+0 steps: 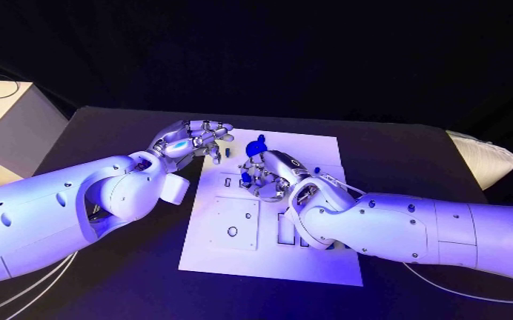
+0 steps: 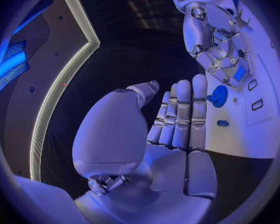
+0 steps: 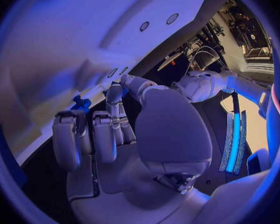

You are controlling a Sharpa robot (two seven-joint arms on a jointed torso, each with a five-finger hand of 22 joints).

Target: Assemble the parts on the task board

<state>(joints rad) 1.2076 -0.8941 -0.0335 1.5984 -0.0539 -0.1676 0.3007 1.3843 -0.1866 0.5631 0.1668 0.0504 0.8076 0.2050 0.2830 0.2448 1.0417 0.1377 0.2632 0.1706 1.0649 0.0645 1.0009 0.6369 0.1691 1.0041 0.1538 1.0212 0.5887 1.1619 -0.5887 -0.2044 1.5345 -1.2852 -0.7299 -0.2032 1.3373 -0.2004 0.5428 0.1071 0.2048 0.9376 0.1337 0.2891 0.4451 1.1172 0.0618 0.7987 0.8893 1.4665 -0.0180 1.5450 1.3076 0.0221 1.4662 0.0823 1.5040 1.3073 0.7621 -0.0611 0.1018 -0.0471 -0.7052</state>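
Now our right hand [image 1: 270, 173] curls over the white task board [image 1: 321, 261], pinching a small blue part [image 1: 246, 178]; our left hand [image 1: 196, 141], spread, hovers beside the board's far-left corner, near the round blue knob [image 1: 256, 144].

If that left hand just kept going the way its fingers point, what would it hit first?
Probably our right hand: the left hand has its fingertips aimed at it in the left wrist view, though depth is hard to judge.
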